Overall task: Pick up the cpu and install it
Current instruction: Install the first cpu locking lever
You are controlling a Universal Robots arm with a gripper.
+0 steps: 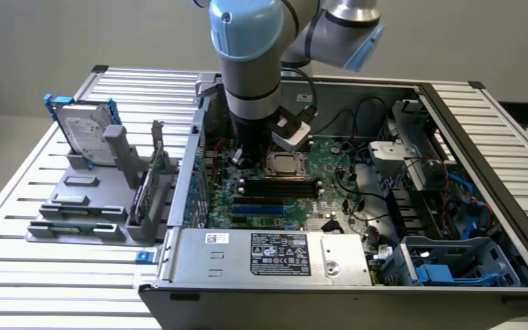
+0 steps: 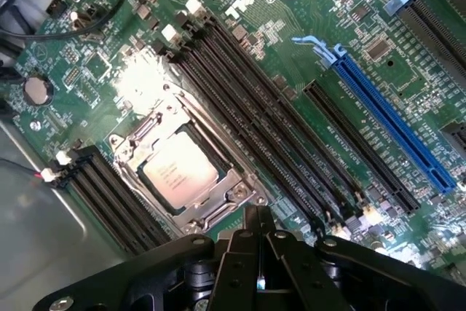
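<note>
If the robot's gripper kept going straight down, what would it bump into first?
Probably the green circuit board beside the cpu in its socket. The gripper points there, though depth is hard to judge.

Even, diffuse light across my exterior view; the slatted tabletop (image 1: 25, 206) reads bright, the computer case (image 1: 484, 206) interior dimmer. In my wrist view, 1 patch of white glare washes out the motherboard (image 2: 145, 78) beside the cpu (image 2: 178, 172). My tool (image 2: 258, 253) sits dark and soft-focused in the foreground.

Arm reaches straight down, tool (image 2: 259, 232) closed (nothing held).
</note>
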